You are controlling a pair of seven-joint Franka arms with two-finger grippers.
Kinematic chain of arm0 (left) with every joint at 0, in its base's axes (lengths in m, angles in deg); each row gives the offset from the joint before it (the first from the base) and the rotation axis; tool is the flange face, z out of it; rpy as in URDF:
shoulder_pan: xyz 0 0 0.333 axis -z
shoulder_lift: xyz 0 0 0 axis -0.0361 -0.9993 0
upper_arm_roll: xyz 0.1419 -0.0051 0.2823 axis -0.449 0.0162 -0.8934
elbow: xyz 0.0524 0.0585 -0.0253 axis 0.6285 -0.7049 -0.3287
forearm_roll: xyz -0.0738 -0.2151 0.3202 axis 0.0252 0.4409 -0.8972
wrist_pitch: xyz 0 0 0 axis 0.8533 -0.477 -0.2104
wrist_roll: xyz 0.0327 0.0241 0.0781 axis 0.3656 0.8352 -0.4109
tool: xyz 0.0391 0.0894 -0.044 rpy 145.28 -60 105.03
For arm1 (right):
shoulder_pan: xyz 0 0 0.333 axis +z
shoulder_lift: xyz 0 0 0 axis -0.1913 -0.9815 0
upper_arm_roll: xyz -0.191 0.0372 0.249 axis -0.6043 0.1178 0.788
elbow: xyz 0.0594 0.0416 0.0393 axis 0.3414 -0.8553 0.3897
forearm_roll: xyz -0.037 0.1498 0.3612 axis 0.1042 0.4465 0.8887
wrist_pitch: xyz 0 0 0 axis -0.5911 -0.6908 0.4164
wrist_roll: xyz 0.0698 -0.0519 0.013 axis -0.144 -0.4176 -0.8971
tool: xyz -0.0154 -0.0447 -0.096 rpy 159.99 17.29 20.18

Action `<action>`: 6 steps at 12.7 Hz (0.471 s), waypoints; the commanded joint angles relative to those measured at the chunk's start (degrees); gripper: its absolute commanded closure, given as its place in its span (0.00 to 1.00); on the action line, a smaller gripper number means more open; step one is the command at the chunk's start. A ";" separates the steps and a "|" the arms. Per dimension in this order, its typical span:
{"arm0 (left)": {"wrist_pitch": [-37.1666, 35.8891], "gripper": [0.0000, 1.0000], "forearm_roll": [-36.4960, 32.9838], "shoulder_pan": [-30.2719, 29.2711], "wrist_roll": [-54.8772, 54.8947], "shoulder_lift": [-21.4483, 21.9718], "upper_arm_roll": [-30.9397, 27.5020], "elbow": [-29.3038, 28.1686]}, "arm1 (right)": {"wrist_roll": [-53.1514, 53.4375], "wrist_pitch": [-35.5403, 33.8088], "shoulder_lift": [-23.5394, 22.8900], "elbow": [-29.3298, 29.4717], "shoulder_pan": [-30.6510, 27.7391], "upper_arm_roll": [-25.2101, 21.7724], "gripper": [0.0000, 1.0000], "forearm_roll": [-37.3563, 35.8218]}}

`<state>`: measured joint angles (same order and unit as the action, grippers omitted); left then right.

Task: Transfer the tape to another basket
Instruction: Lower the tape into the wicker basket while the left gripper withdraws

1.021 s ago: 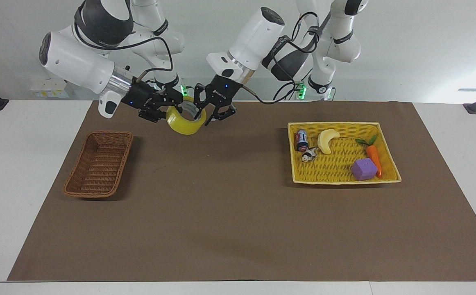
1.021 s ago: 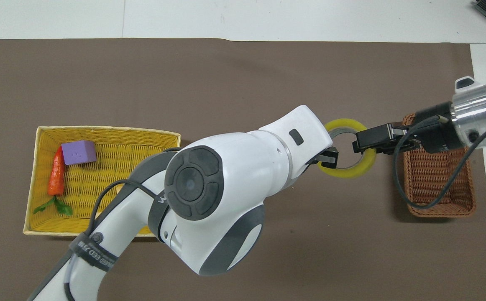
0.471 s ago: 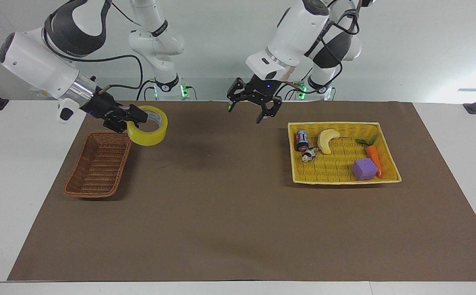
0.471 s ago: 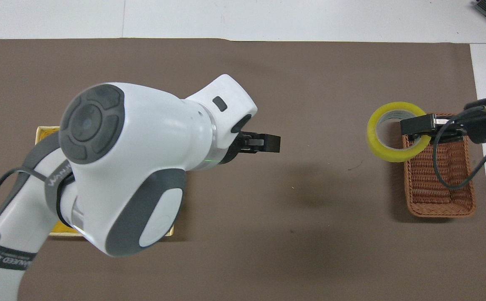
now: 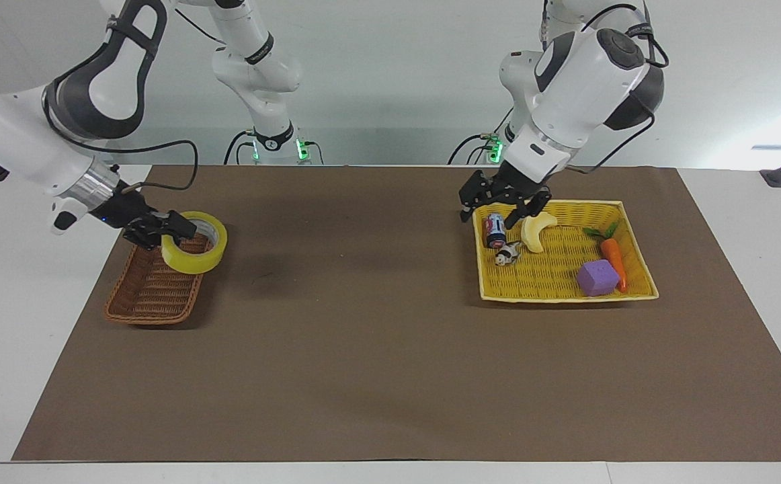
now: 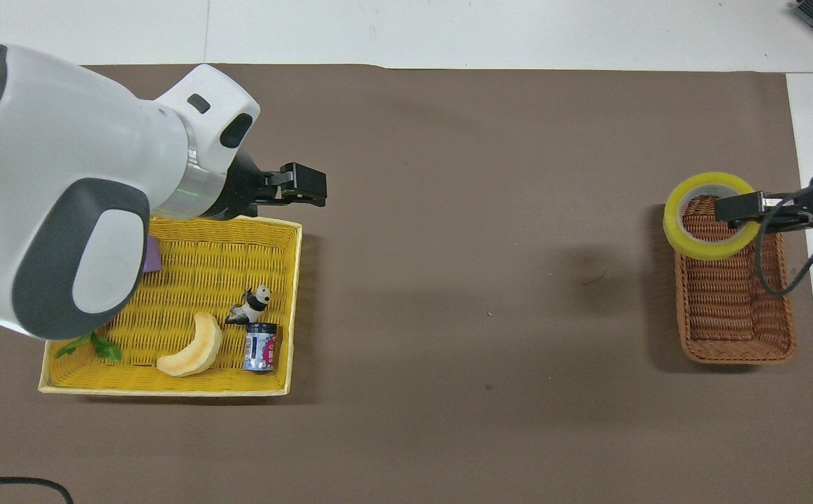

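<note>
1. The table (image 5: 1,302) carried a brown mat (image 5: 363,336), and both arms were raised over it, one at each end.
2. The right gripper (image 5: 182,232) was closed on the tape (image 5: 192,262), with the roll's wall pinched between its fingers and one finger inside the ring.
3. The tape hung in the air with its open core facing up, over one end of the basket (image 5: 152,296). The roll did not touch the wicker.
4. The basket lay near the mat's edge at the right arm's end of the table, with its long sides running along that edge.
5. The middle of the mat was bare brown surface between the two baskets.
6. The left gripper (image 5: 501,205) had its fingers spread apart and held nothing. It hovered over the rim of the yellow basket (image 5: 565,296), at the corner toward the middle of the table.
7. The yellow basket sat toward the mat's edge at the left arm's end, well apart from the wicker one.
8. Inside it, along the side toward the mat's middle, lay a small can (image 5: 495,230) and a panda figure (image 5: 508,253) close together, with a banana (image 5: 537,230) just beside them.
9. Toward the basket's outer side lay a carrot (image 5: 612,259), with a purple block (image 5: 597,277) touching it or nearly so.
</note>
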<state>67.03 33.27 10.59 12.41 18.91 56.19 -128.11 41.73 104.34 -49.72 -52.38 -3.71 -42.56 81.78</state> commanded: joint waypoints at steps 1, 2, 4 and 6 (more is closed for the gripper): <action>-0.94 0.00 -4.29 -4.64 3.04 0.14 0.59 -0.33 | -2.28 0.56 -2.08 0.94 -2.74 0.65 1.00 -1.95; -0.94 0.00 -6.66 -6.05 5.14 0.14 0.59 -0.33 | -2.81 0.65 -2.35 0.85 -3.44 0.65 1.00 -2.13; -1.63 0.00 -13.50 -7.73 7.79 0.31 0.59 -0.33 | -3.69 -0.40 -2.26 0.76 -3.54 0.65 1.00 -6.32; -4.62 0.00 -13.71 -11.67 10.59 0.57 0.59 -0.06 | -8.58 0.11 -3.04 -0.64 -5.37 0.65 1.00 -6.35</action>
<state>65.09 21.00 2.14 20.22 18.72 56.12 -128.14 37.54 104.37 -52.38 -52.51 -6.81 -42.63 76.57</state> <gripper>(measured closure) 0.000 0.960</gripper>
